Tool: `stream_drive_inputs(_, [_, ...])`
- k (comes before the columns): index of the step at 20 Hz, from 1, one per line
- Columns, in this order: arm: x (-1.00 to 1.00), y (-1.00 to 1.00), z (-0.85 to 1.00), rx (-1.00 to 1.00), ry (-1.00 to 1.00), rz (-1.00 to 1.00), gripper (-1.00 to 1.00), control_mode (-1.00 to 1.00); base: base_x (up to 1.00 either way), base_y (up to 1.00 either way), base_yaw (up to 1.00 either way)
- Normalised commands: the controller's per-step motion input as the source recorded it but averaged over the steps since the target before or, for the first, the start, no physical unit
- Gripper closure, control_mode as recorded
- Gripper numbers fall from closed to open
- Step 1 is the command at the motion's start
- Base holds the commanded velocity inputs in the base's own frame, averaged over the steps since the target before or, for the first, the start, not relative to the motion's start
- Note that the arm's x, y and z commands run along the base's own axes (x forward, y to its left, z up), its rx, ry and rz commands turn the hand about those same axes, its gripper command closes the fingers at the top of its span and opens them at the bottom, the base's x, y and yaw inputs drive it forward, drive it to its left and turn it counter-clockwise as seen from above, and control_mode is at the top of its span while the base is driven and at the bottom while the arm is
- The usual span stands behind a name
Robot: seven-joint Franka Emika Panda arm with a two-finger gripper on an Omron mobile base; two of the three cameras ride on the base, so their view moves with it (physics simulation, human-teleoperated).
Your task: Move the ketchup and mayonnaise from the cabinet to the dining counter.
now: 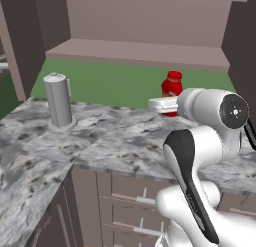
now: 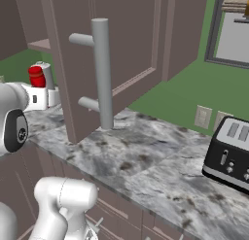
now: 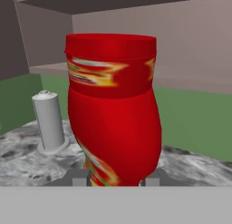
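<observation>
Red plastic crowds the hand view: the ketchup (image 3: pixel 113 114) sits right between the two dark finger tips (image 3: pixel 79 177) of the claw (image 3: pixel 115 180), one tip on each side of its lower body, so the claw is pinching the bottle. Yellowish label streaks run in a band near its top and down its lower left side.

From the left base view the ketchup (image 1: pixel 171 88) shows as a small red bottle with a red cap, just past the white hand of the arm (image 1: pixel 200 141) and above the far edge of the marbled bench (image 1: pixel 100 136). Whether its base touches the stone cannot be told. In the right base view the ketchup (image 2: pixel 36 76) shows at the left, beside the hand.

A grey cylindrical canister (image 1: pixel 58 101) stands upright on the bench toward its far left edge, well apart from the bottle. Behind the bench a green wall runs under the brownish-mauve cabinet (image 1: pixel 145 26), whose plain inner shelf is in view. One cabinet door (image 2: pixel 112 59) stands swung out over the bench, with a long grey bar handle (image 2: pixel 102 71). A black toaster (image 2: pixel 228 154) sits near the bench's right end.
</observation>
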Motion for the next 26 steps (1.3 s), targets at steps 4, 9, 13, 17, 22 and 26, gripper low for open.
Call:
stream_drive_inputs(4, [0.00, 0.00, 0.00, 0.00, 0.00, 0.00, 1.00, -1.00, 0.00, 0.00, 0.00])
stream_drive_inputs(9, [0.00, 0.00, 0.00, 0.00, 0.00, 0.00, 1.00, 1.00, 0.00, 0.00, 0.00])
stream_drive_inputs(13, [0.00, 0.00, 0.00, 0.00, 0.00, 0.00, 1.00, 1.00, -0.43, 0.00, 0.06])
stream_drive_inputs(17, [0.00, 0.00, 0.00, 0.00, 0.00, 0.00, 1.00, 1.00, -0.82, 0.00, 0.20])
stream_drive_inputs(22, [0.00, 0.00, 0.00, 0.00, 0.00, 0.00, 1.00, 1.00, -0.90, -0.12, 0.47])
stream_drive_inputs(26, [0.00, 0.00, 0.00, 0.00, 0.00, 0.00, 1.00, 1.00, -0.75, -0.11, 0.84])
